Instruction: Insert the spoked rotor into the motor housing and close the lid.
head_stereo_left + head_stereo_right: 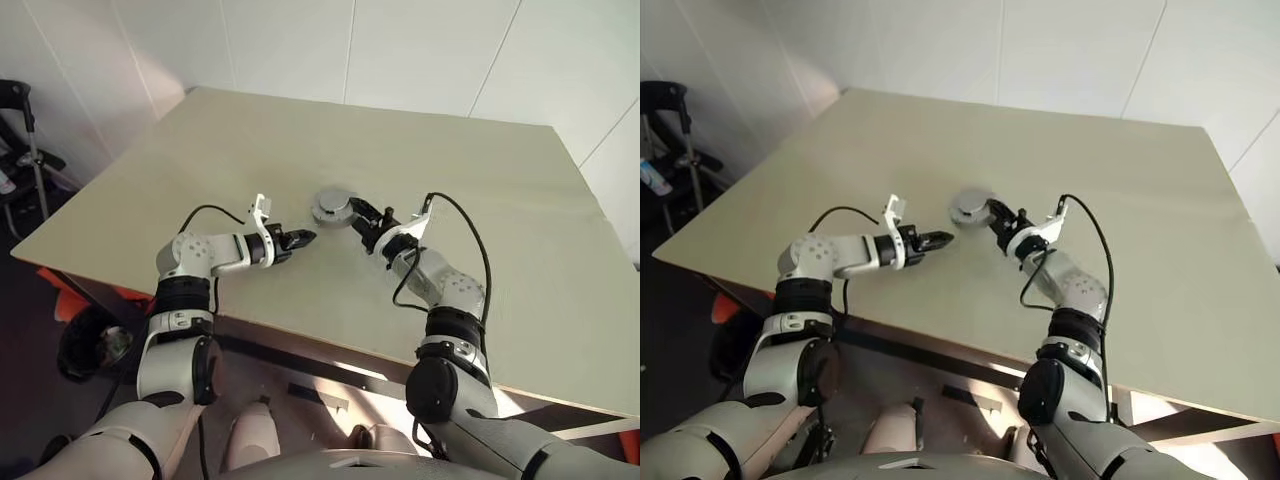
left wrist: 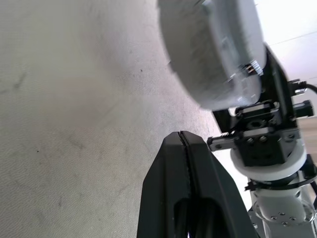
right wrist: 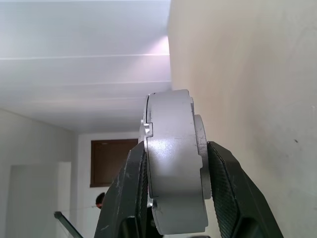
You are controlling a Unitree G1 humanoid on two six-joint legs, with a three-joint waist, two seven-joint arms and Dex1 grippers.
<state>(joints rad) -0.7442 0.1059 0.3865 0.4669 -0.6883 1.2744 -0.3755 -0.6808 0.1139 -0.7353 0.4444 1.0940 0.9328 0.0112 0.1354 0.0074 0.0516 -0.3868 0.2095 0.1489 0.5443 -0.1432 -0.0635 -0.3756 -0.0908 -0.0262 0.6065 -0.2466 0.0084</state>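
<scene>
A thick grey round drum (image 1: 330, 205) with a raised hub on one flat face hangs tilted just above the middle of the table; by its look it is the motor housing with the lid on it. My right gripper (image 1: 345, 212) is shut on it, one finger (image 3: 128, 183) on each flat face of the drum (image 3: 171, 163). My left gripper (image 1: 308, 239) is shut with nothing in it and points at the drum (image 2: 213, 54) from a short way to its left, apart from it. The spoked rotor is hidden.
The pale beige table (image 1: 400, 130) stretches far behind and to both sides of the grippers. Its front edge runs close under my arms. A dark stand (image 1: 20, 130) is off the table's left side, and something orange (image 1: 60, 290) lies below the left corner.
</scene>
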